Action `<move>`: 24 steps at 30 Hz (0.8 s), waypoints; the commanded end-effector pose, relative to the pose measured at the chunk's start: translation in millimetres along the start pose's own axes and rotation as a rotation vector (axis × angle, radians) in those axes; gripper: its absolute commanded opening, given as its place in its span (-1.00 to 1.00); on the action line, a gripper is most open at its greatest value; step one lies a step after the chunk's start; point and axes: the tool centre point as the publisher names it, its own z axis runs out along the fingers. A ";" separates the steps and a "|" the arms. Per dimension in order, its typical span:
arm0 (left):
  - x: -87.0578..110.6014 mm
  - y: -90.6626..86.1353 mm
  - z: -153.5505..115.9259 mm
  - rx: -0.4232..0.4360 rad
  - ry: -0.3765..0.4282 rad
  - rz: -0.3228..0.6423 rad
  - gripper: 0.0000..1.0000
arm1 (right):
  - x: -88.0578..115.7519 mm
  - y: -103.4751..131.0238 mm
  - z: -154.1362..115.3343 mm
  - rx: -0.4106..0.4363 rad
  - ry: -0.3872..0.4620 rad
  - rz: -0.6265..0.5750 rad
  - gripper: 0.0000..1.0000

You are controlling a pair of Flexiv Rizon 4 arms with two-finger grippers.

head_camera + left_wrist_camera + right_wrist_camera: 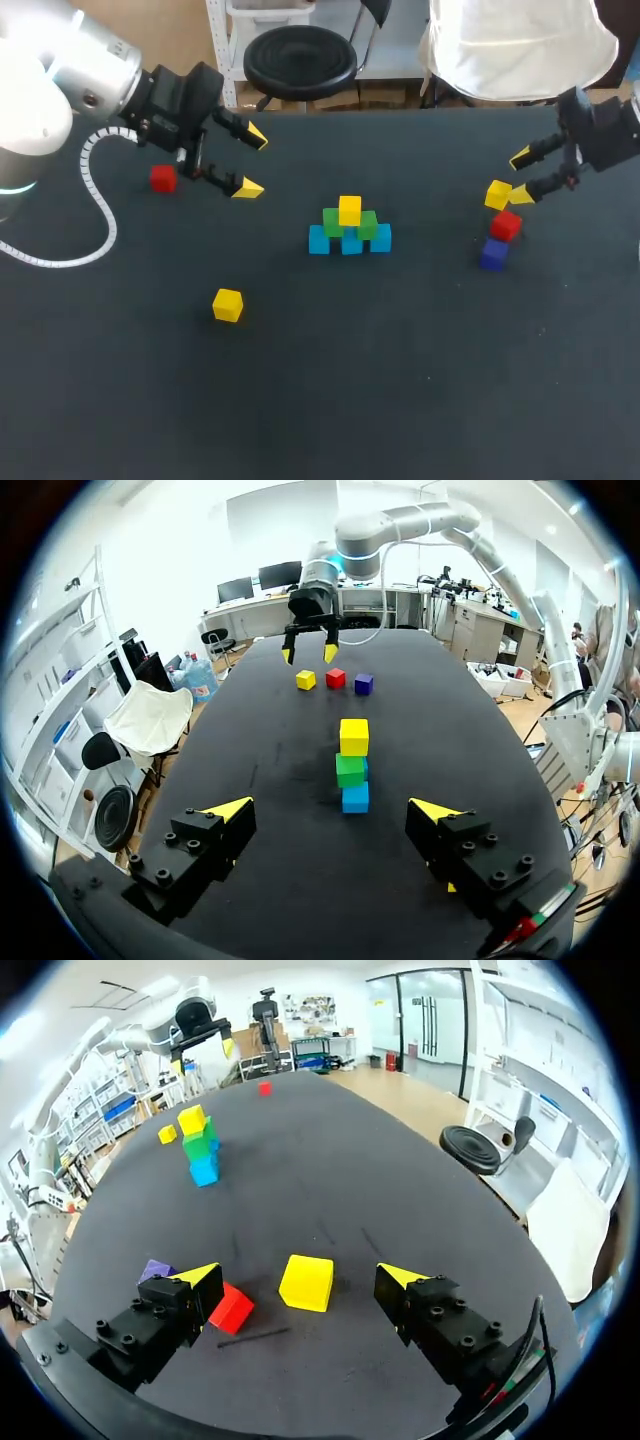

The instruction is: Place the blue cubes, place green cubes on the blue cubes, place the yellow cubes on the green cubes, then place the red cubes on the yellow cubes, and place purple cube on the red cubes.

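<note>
At mid-table stands a stack: a row of blue cubes (351,243), two green cubes (366,224) on them and a yellow cube (349,210) on top. My right gripper (300,1276) is open above a loose yellow cube (306,1282) (498,194), its fingers apart from it. A red cube (231,1309) (506,226) and the purple cube (155,1271) (493,254) lie beside that gripper's finger. My left gripper (250,161) (332,810) hangs open and empty at the far left, beside another red cube (163,178). A second loose yellow cube (228,305) lies front left.
The black table (400,380) has wide bare room along its front and between the stack (354,768) and each arm. In the left wrist view my right gripper (309,653) is seen far ahead, past the stack.
</note>
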 end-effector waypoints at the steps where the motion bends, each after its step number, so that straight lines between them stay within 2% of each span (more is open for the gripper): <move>1: 0.0 0.9 0.1 0.002 0.001 0.000 1.00 | 1.0 -6.3 6.5 -0.009 -0.009 -0.008 1.00; 24: 0.0 0.9 0.1 0.002 0.001 0.000 1.00 | 9.8 -25.7 22.7 -0.039 -0.008 -0.005 1.00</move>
